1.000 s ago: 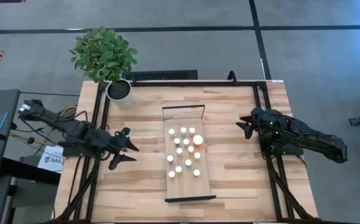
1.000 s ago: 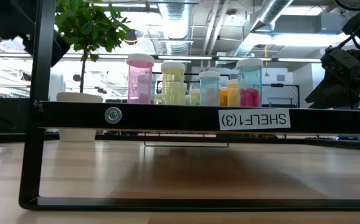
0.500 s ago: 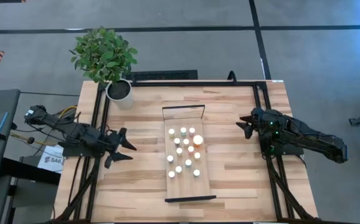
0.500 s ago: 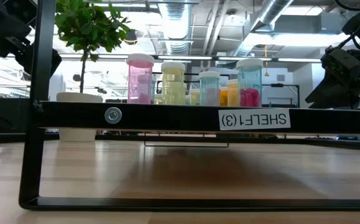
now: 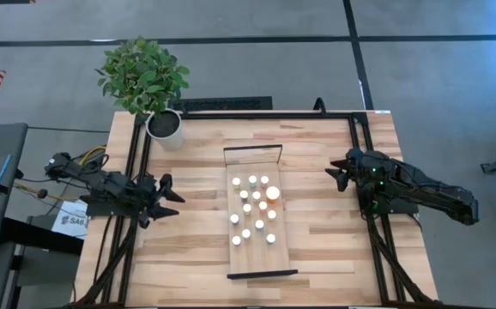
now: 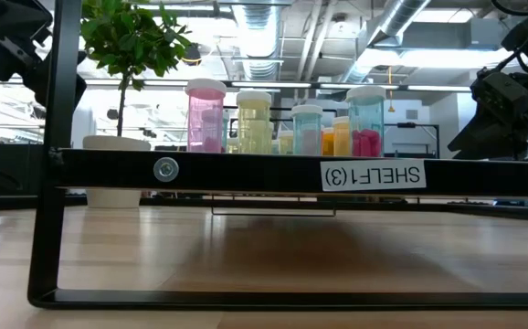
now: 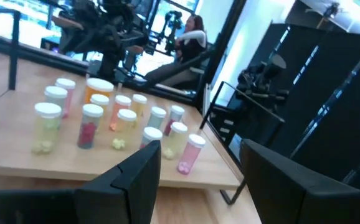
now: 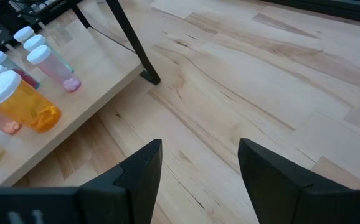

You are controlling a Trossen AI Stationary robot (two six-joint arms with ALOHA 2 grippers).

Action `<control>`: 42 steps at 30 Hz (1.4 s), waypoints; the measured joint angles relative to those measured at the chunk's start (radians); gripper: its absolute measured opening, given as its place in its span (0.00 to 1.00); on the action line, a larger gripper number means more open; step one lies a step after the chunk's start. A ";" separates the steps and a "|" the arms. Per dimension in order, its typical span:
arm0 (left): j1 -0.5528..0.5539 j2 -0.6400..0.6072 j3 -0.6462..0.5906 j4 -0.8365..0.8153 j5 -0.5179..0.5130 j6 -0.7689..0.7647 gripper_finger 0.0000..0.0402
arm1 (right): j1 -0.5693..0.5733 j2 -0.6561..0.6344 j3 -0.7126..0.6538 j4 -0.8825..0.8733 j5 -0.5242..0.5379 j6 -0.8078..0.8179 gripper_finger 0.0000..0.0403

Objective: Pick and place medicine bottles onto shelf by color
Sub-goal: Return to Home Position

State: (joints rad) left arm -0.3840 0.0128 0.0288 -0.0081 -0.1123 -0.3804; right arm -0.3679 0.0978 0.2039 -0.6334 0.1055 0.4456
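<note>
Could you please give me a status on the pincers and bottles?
Left pincer open, empty, by table's left edge. Right pincer open, empty, right of the shelf. Medicine bottles upright on shelf. Nothing in the way.

White label [image 6: 374, 174] on the black front bar [image 6: 246, 169] of the shelf [image 5: 257, 259], low view: black capitals and digits reading "SHELF1(3)"; the characters stand upside down, so the string runs from right to left, with "(3)" at the label's left end; the label lies toward the bar's right end, well apart from a round silver screw head [image 6: 165, 169]; white sheet [image 5: 72, 221] just off the left edge of the table [image 5: 317, 257], high view: dark print beginning "SA", the remainder too small to read.
</note>
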 joint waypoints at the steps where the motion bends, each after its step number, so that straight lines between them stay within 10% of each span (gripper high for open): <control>1: 0.000 -0.002 0.000 0.002 -0.008 -0.004 0.51 | 0.000 0.000 0.000 0.000 0.000 0.000 0.58; 13: 0.000 -0.001 -0.001 -0.002 0.044 -0.223 0.51 | 0.000 0.000 0.000 0.000 0.000 0.000 0.58; 42: 0.000 -0.001 0.000 -0.004 0.020 -0.218 0.51 | 0.000 0.000 0.000 0.000 0.000 0.000 0.58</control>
State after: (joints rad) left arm -0.3840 0.0120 0.0284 -0.0124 -0.0921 -0.5986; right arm -0.3676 0.0978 0.2039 -0.6338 0.1055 0.4454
